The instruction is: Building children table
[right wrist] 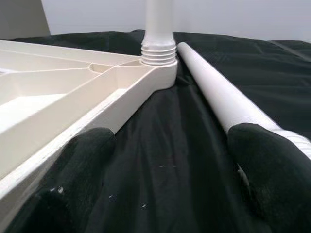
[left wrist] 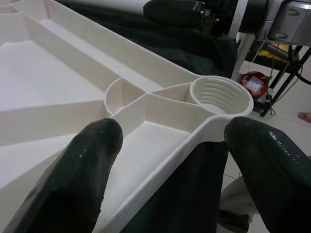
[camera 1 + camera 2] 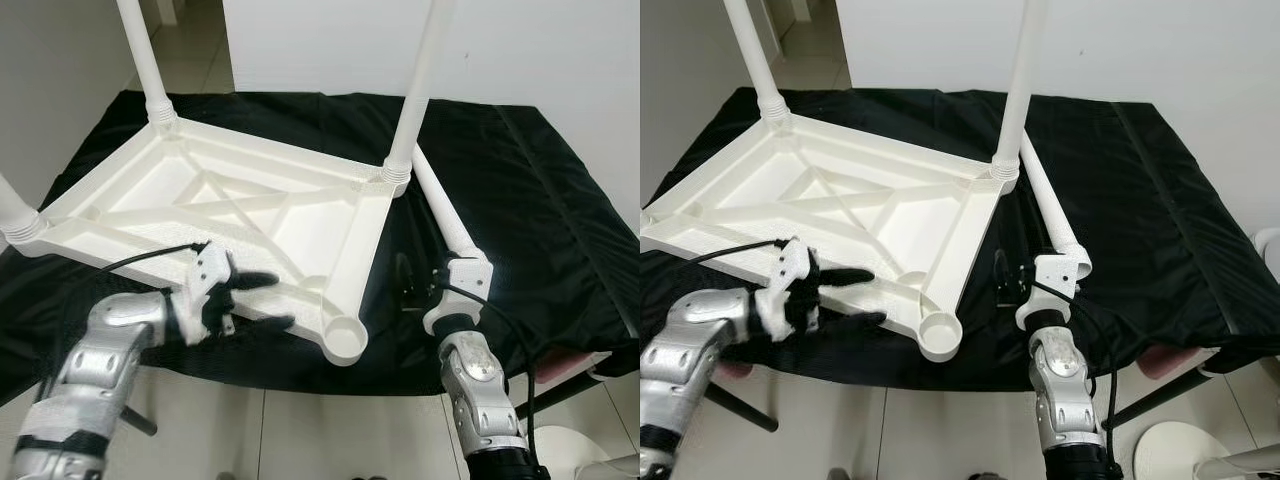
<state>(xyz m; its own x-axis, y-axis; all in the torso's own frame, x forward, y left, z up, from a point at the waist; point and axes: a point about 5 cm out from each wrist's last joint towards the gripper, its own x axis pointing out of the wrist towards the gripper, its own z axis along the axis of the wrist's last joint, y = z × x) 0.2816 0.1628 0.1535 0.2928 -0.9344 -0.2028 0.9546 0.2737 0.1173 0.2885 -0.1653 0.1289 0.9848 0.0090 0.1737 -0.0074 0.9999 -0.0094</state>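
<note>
1. Tabletop [image 3: 230, 205] lay upside down on the black cloth [image 3: 520, 190], screwed-in legs [image 3: 420, 90] pointing up.
2. Loose leg [image 3: 440, 205] lay flat beside it, long axis running away from the robot.
3. Left gripper [image 3: 245, 300] straddled the tabletop's near rim, fingers spread.
4. Right gripper [image 3: 420, 290] hung released beside the loose leg.

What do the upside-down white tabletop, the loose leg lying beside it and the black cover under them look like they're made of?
Tabletop: apparently moulded plastic, matte off-white, judging by its thin ribs and the threaded socket moulded into the corner.
Loose leg: seemingly the same plastic, a smooth, slightly glossy tube.
Black cover: looks like a thin woven or synthetic cloth, going by its creases, a stitched seam and a faint sheen.
</note>
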